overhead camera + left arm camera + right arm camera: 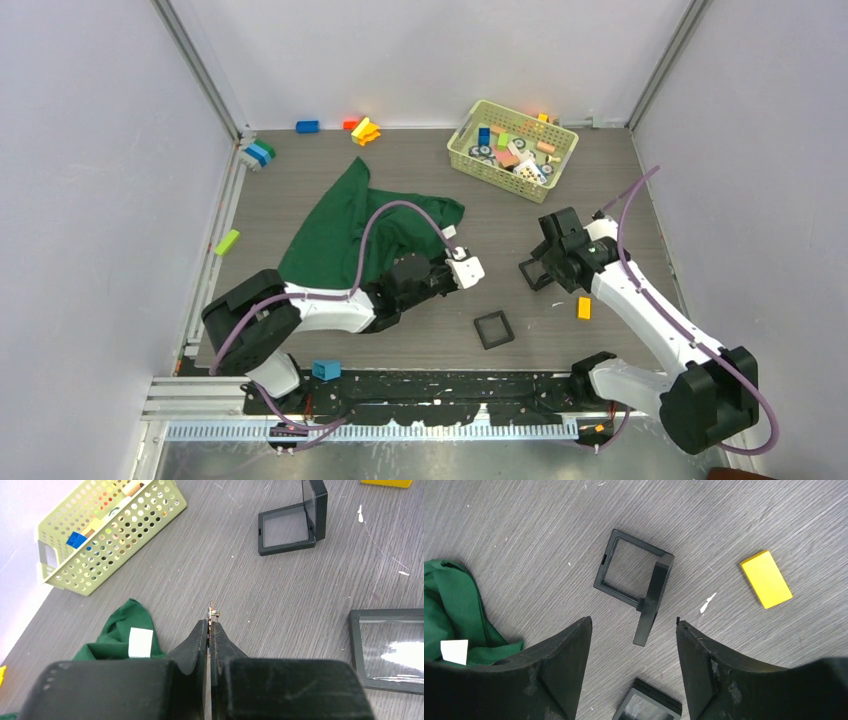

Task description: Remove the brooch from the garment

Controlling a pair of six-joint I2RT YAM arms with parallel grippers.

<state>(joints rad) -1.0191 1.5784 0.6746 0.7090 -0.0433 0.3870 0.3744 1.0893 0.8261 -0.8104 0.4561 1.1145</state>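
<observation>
My left gripper [210, 622] is shut on the brooch [212, 612], a tiny pale metallic piece sticking out of the fingertips above bare table. In the top view this gripper [468, 268] is just right of the dark green garment [350, 225], clear of the cloth. The garment's edge with a white label [140, 642] lies to the left of the fingers. My right gripper [634, 622] is open and empty, hovering over an open black hinged case [634, 575]. The garment also shows at the left of the right wrist view [449, 610].
A second black square tray [493, 329] lies near the front, between the arms. A green perforated basket [513, 137] of toy pieces stands at the back right. A yellow block [584, 308] lies by the right arm. Coloured blocks are scattered along the back and left edges.
</observation>
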